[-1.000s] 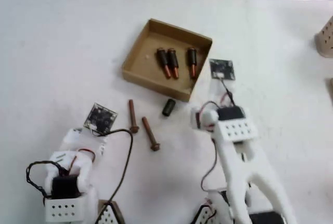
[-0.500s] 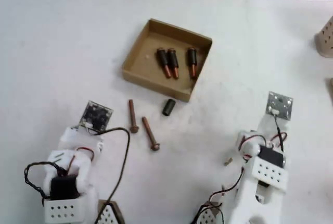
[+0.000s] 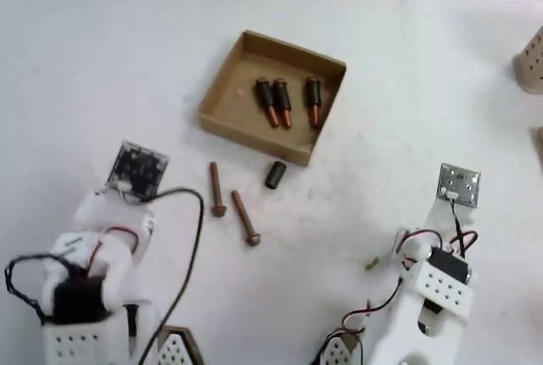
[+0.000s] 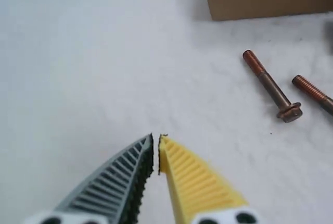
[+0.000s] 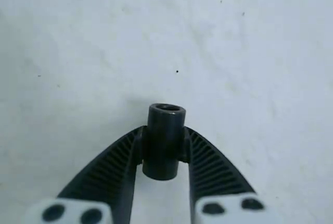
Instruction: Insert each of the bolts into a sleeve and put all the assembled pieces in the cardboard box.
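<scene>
A pale perforated block (image 3: 532, 61) rests on the white table (image 3: 85, 68).

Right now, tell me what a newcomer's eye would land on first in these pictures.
The cardboard box mid-table draws the eye first, with three assembled pieces lying in it. Between it and the arms, two bare bolts and a spare sleeve lie on the white table. Close up, the right gripper is clamped on a black sleeve, its open end showing.
</scene>
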`<state>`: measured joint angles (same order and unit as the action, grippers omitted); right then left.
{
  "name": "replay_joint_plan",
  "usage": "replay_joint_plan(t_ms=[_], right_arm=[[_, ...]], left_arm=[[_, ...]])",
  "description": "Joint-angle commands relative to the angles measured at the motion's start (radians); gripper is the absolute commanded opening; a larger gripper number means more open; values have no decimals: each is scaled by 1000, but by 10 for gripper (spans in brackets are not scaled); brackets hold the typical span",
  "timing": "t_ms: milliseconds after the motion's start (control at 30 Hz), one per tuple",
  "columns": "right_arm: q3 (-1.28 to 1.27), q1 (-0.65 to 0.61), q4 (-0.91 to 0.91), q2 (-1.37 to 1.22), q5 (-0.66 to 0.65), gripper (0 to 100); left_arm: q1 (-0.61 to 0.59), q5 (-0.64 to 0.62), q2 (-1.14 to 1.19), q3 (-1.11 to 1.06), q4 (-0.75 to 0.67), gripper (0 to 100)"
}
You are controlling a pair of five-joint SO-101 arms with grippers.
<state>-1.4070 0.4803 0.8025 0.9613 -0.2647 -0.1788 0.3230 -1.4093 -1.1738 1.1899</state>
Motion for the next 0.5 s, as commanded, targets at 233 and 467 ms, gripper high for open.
replay_joint_plan(t_ms=[233, 467], right_arm=[[6, 7, -16, 13, -32, 18], [0, 2, -16, 13, -32, 18]], left_arm=[[217, -11, 585, 183, -44, 58], [487, 64, 654, 184, -46, 58]])
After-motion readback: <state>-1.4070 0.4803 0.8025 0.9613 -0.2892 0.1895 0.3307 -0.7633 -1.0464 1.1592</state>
